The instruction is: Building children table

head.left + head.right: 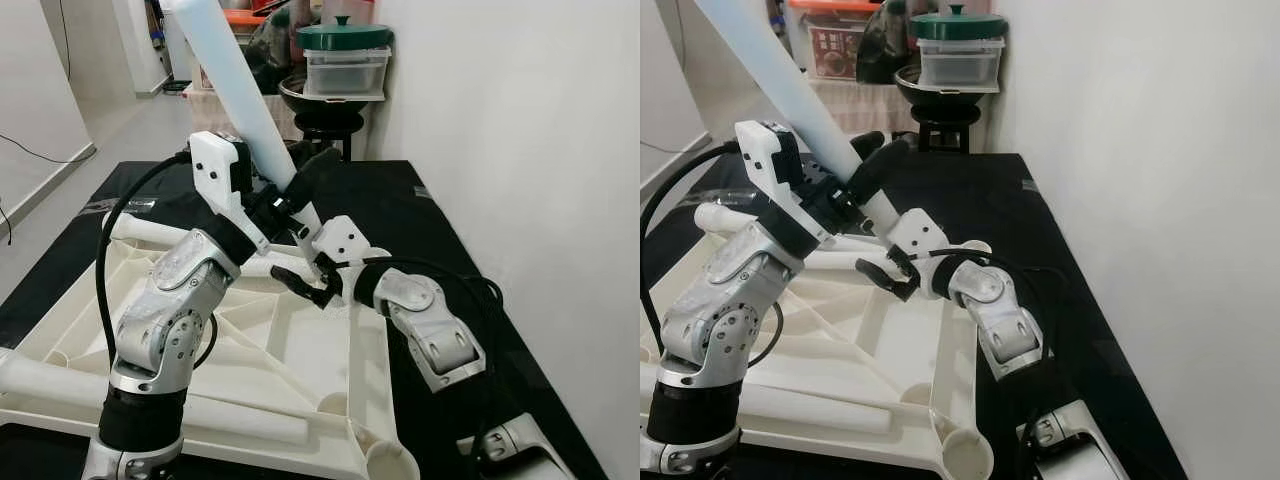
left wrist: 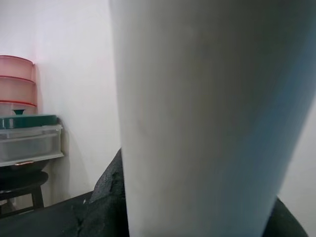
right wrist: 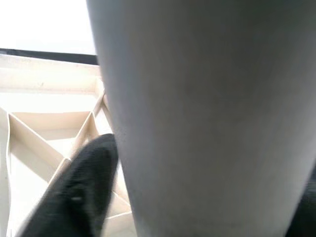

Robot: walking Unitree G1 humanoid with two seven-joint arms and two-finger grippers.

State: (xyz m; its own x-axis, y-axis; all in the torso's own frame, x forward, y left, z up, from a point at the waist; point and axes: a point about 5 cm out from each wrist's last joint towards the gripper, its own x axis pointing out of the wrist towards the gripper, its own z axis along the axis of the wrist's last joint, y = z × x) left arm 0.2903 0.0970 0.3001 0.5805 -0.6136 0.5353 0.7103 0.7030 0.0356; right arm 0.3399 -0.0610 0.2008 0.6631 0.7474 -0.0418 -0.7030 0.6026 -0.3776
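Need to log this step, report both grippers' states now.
Left gripper: shut on the white table leg, which is tilted.
Right gripper: open around the same table leg, lower down near the tabletop frame.

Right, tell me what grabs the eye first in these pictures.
The long white table leg stands out first, slanting up to the robot's left above the upturned white tabletop on the black mat. The left gripper holds it near its lower end, and the right gripper is open around it. Behind, a green-lidded container sits on a dark stool by the wall.
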